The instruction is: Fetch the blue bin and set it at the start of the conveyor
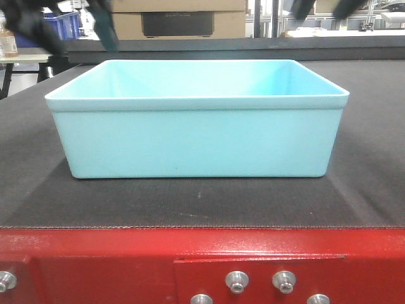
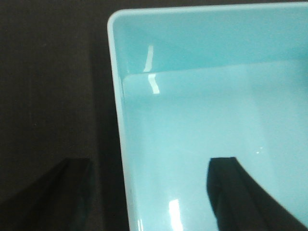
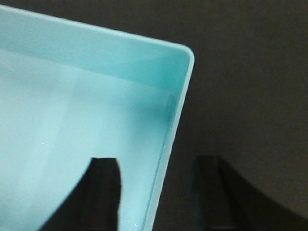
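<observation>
Belt: the conveyor start, wide, dark, textured, ending at a red frame with silver bolts. It carries the tub flat and level.

Tub: the blue bin, light turquoise, shallow, empty, upright on the belt just behind the red edge. I judge the placing all but done.

My left pincer: wide, one finger outside the tub's left wall, one inside, touching neither side as far as I can see.

My right pincer: wide likewise, straddling the right wall, apart from it.

Step in hand, as I judge it: letting go. I should lift both arms straight up together, so no finger catches the thin rim and drags the tub askew.

Room: cardboard boxes and a dark blue crate beyond the belt, blurred.
</observation>
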